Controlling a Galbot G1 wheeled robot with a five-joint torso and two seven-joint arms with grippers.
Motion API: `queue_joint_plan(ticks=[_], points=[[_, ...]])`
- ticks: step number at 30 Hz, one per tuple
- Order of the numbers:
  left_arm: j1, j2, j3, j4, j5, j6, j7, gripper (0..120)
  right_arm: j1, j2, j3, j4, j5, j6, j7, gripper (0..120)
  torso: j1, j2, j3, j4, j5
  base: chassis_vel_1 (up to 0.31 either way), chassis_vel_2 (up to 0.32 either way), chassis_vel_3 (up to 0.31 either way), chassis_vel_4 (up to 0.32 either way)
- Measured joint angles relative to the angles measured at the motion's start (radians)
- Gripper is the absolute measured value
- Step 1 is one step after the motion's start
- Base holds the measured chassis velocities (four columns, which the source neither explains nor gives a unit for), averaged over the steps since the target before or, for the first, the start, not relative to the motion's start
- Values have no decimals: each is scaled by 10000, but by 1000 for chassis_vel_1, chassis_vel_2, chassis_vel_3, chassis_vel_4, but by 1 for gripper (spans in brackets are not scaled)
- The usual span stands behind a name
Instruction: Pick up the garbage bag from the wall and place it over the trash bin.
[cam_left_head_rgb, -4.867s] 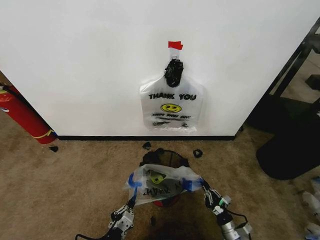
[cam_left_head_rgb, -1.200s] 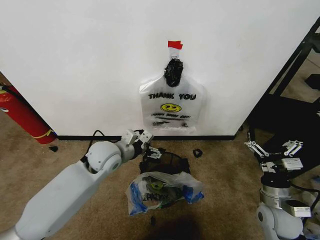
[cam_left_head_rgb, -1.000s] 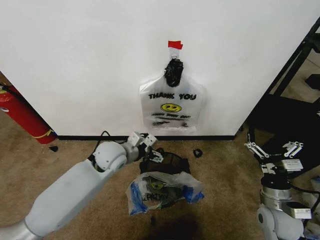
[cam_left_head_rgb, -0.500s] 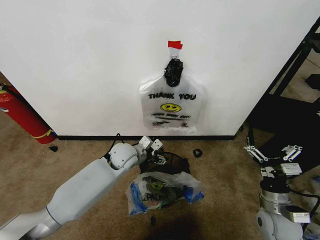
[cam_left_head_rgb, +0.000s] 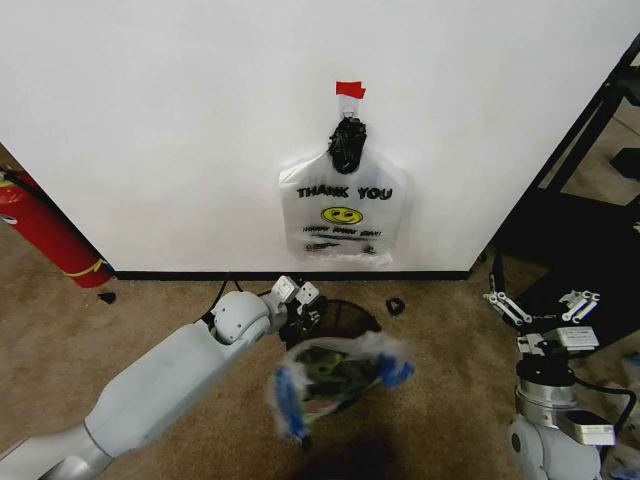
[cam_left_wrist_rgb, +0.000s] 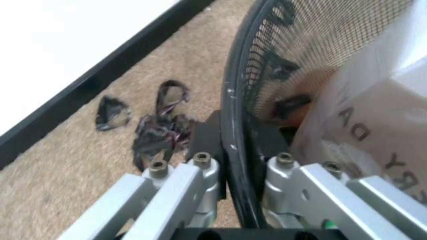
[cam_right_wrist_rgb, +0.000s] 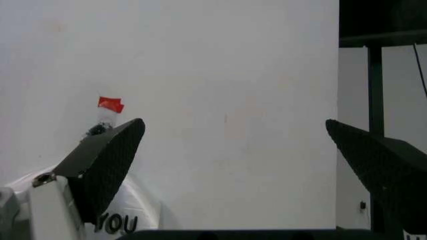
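Left gripper (cam_left_head_rgb: 306, 306) reached bin (cam_left_head_rgb: 350, 318); 2 bags.

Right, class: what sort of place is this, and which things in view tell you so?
Probably an office or lab corner, not a home: plain white wall with black baseboard, thin brown carpet, a red fire extinguisher leaning by the wall, and a wire-mesh trash bin.

- A garbage bag (cam_left_head_rgb: 343, 215) hangs upper centre on the wall (cam_left_head_rgb: 180, 130).
- The trash bin (cam_left_head_rgb: 340, 322) stands below it, lower centre.
- The left gripper (cam_left_head_rgb: 303, 305) straddles the bin's rim.
- The right gripper (cam_left_head_rgb: 535, 305) sits lower right.
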Motion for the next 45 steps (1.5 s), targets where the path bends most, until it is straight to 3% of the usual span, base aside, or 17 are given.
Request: queue_joint_plan(ticks=[7, 14, 22, 33, 39, 45], points=[[1694, 107, -1649, -1188, -2136, -2, -2022, 3, 46, -29, -54, -76, -3, 113, -7, 100, 0, 0, 0, 3, 1, 0, 0, 0, 0], [3741, -440, -3423, -2580, -4723, 1, -5234, 3, 184, 10, -248, -315, -87, 304, -68, 100, -1, 0, -1, 1, 3, 0, 0, 0, 0], [5426, -1576, -3819, -3155, -5040, -832, -7078, 3, 434, 41, -466, -430, -243, 289, -131, 100, -1, 1, -1, 3, 2, 0, 0, 0, 0], [6232, -1988, -3924, -3465, -3851, -987, -6317, 3, 392, -141, -462, -433, -210, 284, -138, 100, -1, 1, -1, 2, 4, 0, 0, 0, 0], [6414, -1805, -3658, -3183, -2677, -1370, -4421, 3, 328, -250, -454, -391, -162, 308, -138, 100, -1, 1, 0, 3, 4, 0, 0, 0, 0], [6197, -1962, -3455, -2893, -2521, -1628, -3821, 3, 288, -316, -483, -374, -147, 371, -151, 100, 0, 1, 1, 2, 4, 0, 0, 0, 0]])
